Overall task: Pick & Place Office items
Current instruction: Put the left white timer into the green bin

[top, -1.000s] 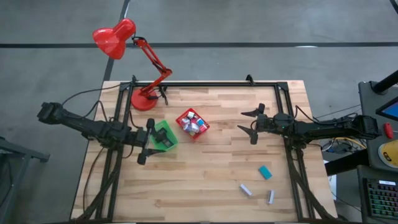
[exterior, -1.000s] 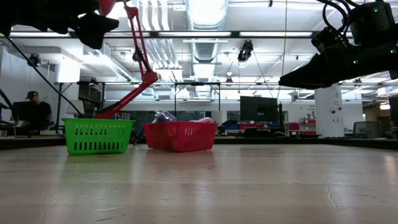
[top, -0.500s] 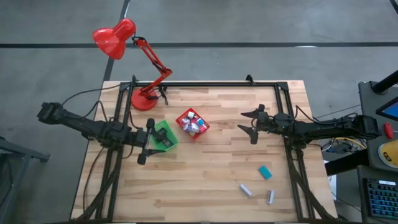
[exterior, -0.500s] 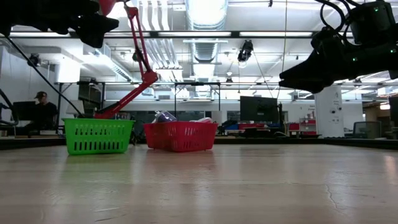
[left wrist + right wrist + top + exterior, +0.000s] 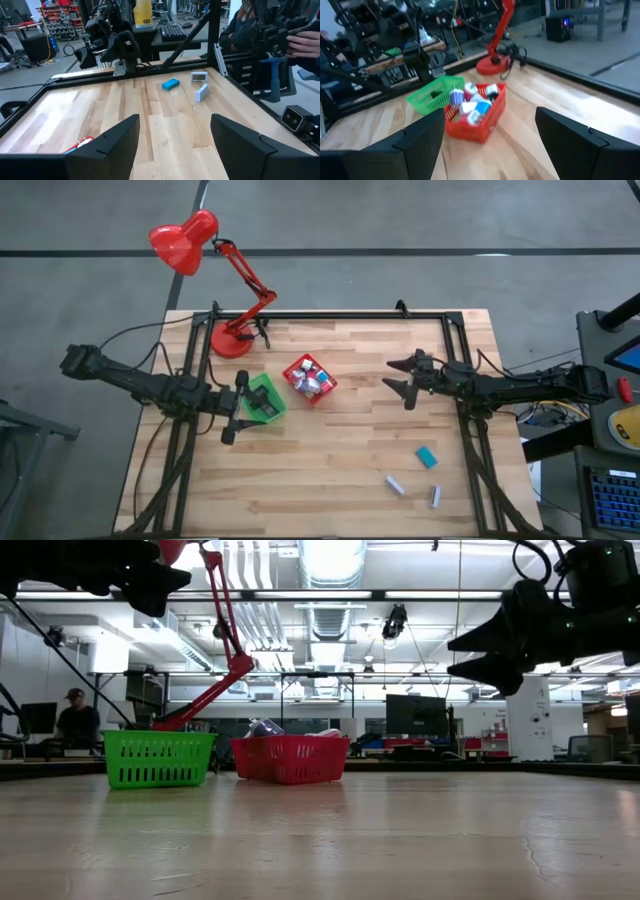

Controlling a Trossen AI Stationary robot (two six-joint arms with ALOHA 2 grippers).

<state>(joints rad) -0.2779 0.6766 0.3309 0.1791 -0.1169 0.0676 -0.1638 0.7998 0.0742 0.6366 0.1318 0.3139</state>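
Office items lie in two groups on the wooden table. Nearest the front edge, on the right arm's side, three stay loose on the bare wood: a teal block, a small grey-white piece and a second grey-white piece just beside it. The left wrist view shows the same three from the far side — the teal block, a white block and a flat piece with a pale face — but too small to read any markings.

Farther back, near the table's middle, the red bin holds a heap of small items: white, blue and red blocks crowded together, overlapping so much that a count is not possible. From table height the bin's wall hides nearly all of them; only a few tops show above the rim. The green bin sits just beside it, toward the left arm, and part of it is covered from above by that arm's gripper, so what it contains cannot be made out.

The left gripper hangs over the green bin's edge, fingers partly open and holding nothing. The right gripper hovers above bare wood to the right of the red bin, well apart from the three loose items — fingers wide, nothing between them.

At the back left corner stands a red desk lamp, its head reaching past the table edge. Beyond the table, a seated person shows dimly.
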